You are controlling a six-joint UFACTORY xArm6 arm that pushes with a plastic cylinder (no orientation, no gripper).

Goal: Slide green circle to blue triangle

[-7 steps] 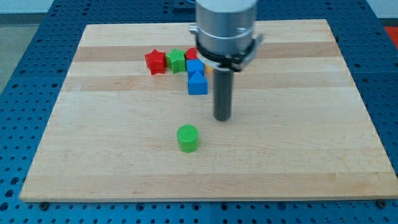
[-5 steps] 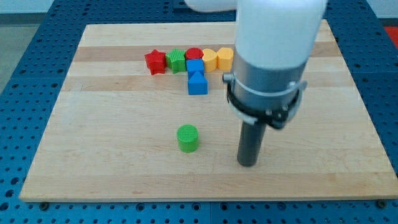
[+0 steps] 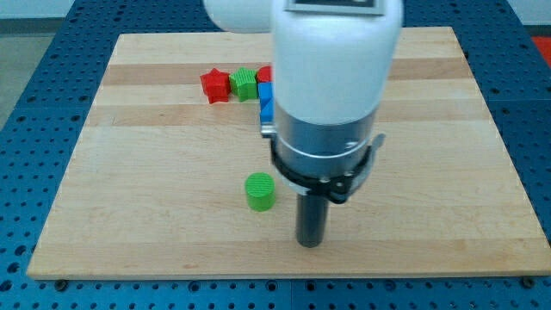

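Observation:
The green circle (image 3: pixel 260 191), a short green cylinder, stands on the wooden board (image 3: pixel 129 172) below its middle. My tip (image 3: pixel 310 244) rests on the board to the right of it and slightly lower in the view, a small gap apart. The blue triangle (image 3: pixel 266 109) is up the board, mostly hidden behind the arm; only its left edge shows, under a blue cube (image 3: pixel 264 91).
A red star block (image 3: pixel 215 85), a green block (image 3: pixel 244 83) and a sliver of a red block (image 3: pixel 264 74) sit in a row near the view's top. The arm's body hides the blocks further right in that row.
My tip swung from above right of the green circle down toward the view's bottom, then left, ending close to the circle's lower right. The circle has not moved. The arm now covers the yellow blocks.

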